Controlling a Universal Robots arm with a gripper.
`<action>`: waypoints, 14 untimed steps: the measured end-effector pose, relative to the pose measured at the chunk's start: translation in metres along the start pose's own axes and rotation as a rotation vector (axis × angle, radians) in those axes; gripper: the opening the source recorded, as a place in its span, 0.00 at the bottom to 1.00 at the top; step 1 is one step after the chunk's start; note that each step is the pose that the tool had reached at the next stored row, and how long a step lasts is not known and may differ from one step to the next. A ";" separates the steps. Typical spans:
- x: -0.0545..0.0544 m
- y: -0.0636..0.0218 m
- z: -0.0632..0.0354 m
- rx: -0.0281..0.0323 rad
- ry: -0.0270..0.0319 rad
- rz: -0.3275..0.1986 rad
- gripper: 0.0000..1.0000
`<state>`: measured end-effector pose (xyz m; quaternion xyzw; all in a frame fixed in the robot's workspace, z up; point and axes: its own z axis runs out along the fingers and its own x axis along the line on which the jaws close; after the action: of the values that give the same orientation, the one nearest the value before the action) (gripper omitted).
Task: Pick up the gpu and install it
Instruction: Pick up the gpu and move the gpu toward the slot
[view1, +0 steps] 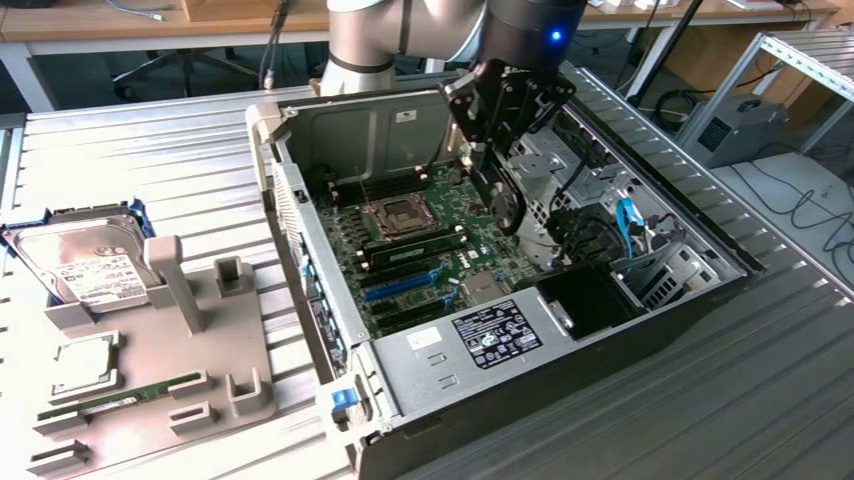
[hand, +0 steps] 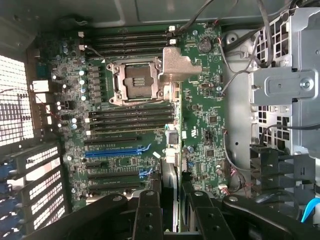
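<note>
gpu (view1: 503, 203), clamped in claw (view1: 491, 150), above motherboard (hand: 200, 115)

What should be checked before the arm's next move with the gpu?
1. gpu clamped in gripper: ok.
2. Case open, motherboard exposed: ok.
3. Blue slot free: ok.
4. Card over that slot: not ok, it hangs beyond the slot's end.
5. Cables clear of the card: cannot tell.

The exterior view looks steeply down over the open black computer case (view1: 561, 400); the wrist view, behind the tool (hand: 171, 200), closely faces its shared green motherboard (hand: 200, 125).
</note>
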<state>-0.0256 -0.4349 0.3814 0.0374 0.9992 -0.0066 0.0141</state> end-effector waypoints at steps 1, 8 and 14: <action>-0.001 0.0006 0.0003 0.0004 0.0000 0.000 0.26; -0.003 0.0086 0.0045 0.0039 -0.0002 0.000 0.26; -0.002 0.0152 0.0087 0.0055 -0.0004 0.000 0.26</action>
<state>-0.0219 -0.4200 0.3726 0.0373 0.9992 -0.0094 0.0142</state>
